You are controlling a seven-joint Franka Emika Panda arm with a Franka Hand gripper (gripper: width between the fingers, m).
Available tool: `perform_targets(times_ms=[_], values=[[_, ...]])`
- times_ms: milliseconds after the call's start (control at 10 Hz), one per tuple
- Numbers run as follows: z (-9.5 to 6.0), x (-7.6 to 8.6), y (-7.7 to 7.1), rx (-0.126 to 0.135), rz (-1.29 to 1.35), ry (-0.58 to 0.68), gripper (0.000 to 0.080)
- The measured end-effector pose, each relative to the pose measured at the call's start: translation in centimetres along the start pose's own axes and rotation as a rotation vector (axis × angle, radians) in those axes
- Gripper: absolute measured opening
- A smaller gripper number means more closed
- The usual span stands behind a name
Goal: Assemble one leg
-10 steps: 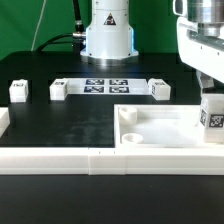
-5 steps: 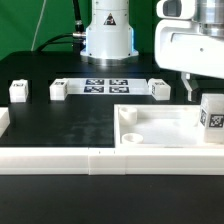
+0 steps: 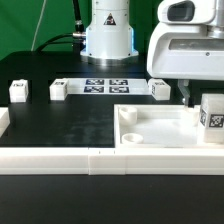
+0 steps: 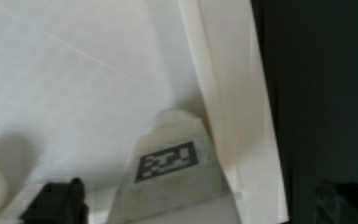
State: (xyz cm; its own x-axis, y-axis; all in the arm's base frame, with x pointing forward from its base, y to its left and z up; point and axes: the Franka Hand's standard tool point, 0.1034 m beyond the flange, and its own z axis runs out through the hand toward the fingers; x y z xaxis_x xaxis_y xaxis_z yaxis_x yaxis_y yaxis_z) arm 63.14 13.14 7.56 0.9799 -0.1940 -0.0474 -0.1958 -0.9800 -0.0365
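The gripper [image 4: 202,204] is hanging with its jaws spread wide and gripping nothing: in the wrist view its two dark fingertips [image 4: 59,200] are showing far apart, and neither is touching anything. The leg [image 4: 169,154] is standing below and between them, nearer to one fingertip than the other, with its black-and-white tag turned toward the wrist camera. It is standing in the corner socket of the white tray [image 4: 69,90], and its side seems to be touching the tray's raised wall [image 4: 229,110], which is running past it under the gripper. In the exterior view the leg [image 3: 212,113] is standing upright inside the tray [image 3: 160,128], just under the gripper's white body and slightly toward the exterior view's right of the one dark finger [image 3: 188,92] that is showing; a small gap is separating the finger from the leg's top. Another small white block [image 3: 160,88] is sitting on the black table [image 3: 70,120] just behind the gripper, toward the exterior view's left. The marker board [image 3: 107,85] is lying farther off on that same side.
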Motion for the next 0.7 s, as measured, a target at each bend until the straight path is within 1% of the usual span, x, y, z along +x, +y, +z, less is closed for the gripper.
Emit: perform_targets(times_ms=[100, 300, 400, 500, 600, 700], values=[[0.01, 0.03, 0.01, -0.005, -0.092, 0.003, 0.0649], [0.04, 0.01, 0.26, -0.007, -0.239, -0.003, 0.0649], [0.04, 0.02, 0.25, -0.007, -0.252, -0.002, 0.0649], [0.04, 0.02, 0.26, -0.007, -0.251, -0.002, 0.0542], [0.04, 0.02, 0.26, -0.007, -0.251, -0.002, 0.0405], [0.03, 0.16, 0.61, -0.012, -0.249, -0.001, 0.0405]])
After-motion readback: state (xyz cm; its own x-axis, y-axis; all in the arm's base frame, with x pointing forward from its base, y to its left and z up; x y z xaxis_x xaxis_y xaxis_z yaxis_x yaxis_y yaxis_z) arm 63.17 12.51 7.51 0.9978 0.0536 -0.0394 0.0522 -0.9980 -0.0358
